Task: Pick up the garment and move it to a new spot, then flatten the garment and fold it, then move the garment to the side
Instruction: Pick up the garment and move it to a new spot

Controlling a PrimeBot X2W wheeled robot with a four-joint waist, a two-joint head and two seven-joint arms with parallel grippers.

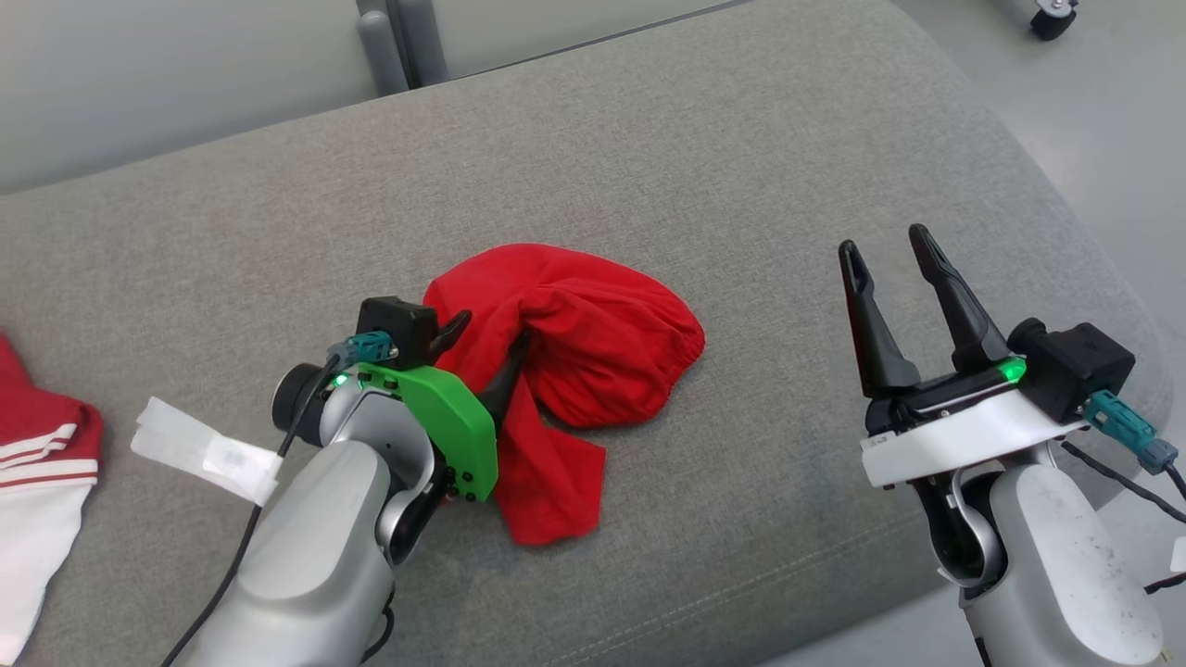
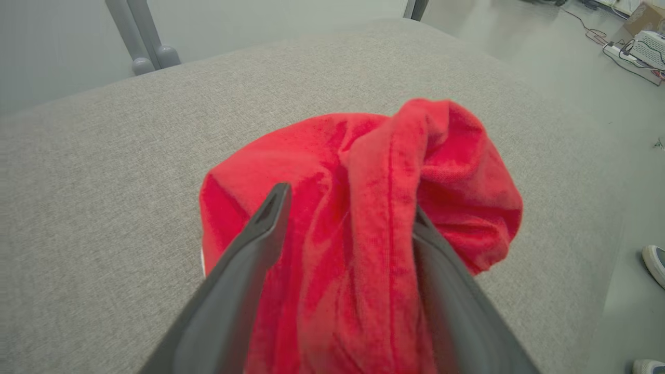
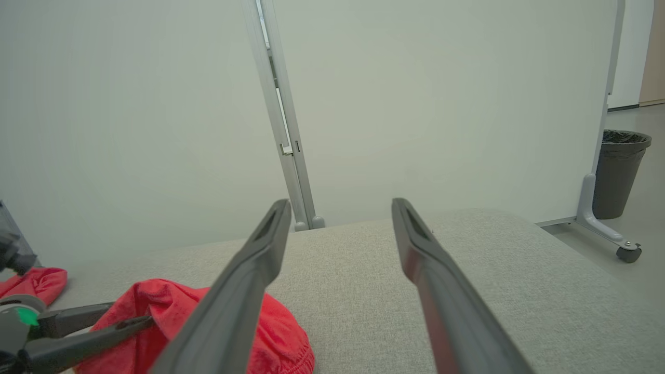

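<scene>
Red and crumpled, the garment [image 1: 593,343] lies in a heap near the middle of the grey fabric cushion [image 1: 741,148], with one loose flap trailing towards the near edge and a gathered, elastic-looking hem on its right side. The left tool [image 1: 496,326] is down at the heap's left side. Its two dark fingers are spread apart, not clamped, one at the heap's outer edge and the other sunk into a fold.

From the left wrist, the same tool [image 2: 350,200] shows a thick ridge of the garment [image 2: 374,156] lying loosely between the parted fingers and rising past their tips. The right wrist camera catches the left tool [image 3: 130,313] from the side, low against the cloth [image 3: 283,337].

The right tool [image 1: 883,239] hangs well to the right of the garment, above the cushion's right end. Its fingers are released and wide, with nothing between them, and they point towards the far edge. In its own view the right tool [image 3: 340,202] faces a pale partition panel [image 3: 415,104] with a grey post [image 3: 280,130].

A red-and-white garment [image 1: 37,445] lies at the cushion's far left. A dark bin [image 3: 621,171] stands on the floor beside the partition's foot, and a shoe [image 2: 655,262] shows at the edge of the left wrist view.
</scene>
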